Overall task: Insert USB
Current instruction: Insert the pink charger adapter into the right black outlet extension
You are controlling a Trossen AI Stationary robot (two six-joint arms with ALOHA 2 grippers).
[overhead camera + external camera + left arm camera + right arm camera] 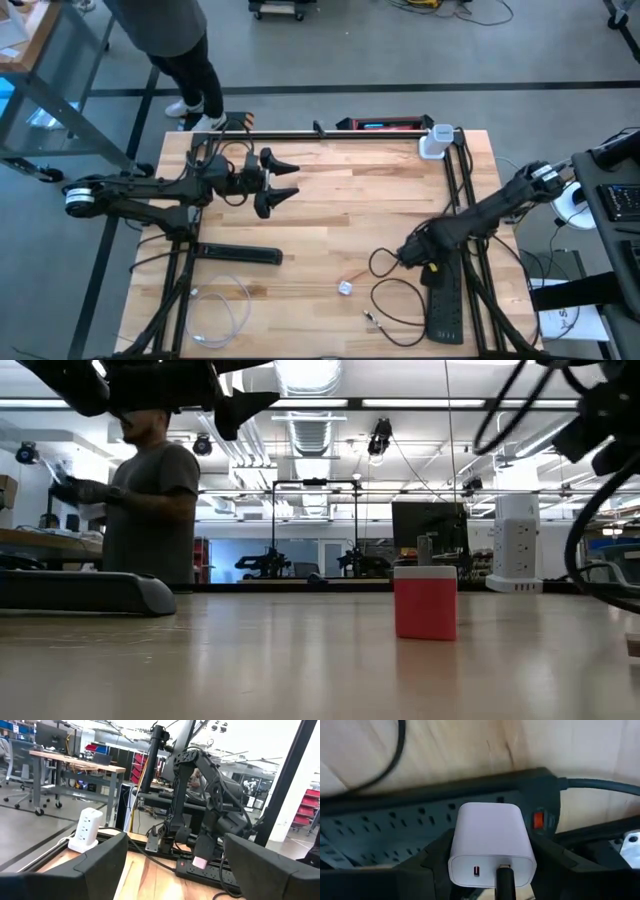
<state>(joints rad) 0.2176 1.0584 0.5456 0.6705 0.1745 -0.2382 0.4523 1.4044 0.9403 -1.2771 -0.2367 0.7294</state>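
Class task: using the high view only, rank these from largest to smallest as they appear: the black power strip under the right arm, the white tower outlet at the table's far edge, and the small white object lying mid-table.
1. Black power strip
2. White tower outlet
3. Small white object

From straight overhead we get the whole light wooden table [330, 215]. Our low camera sits at tabletop level, facing the room. Left wrist cam looks across at the long black power strip [210, 872], which our right wrist cam sees from very close [395, 825].
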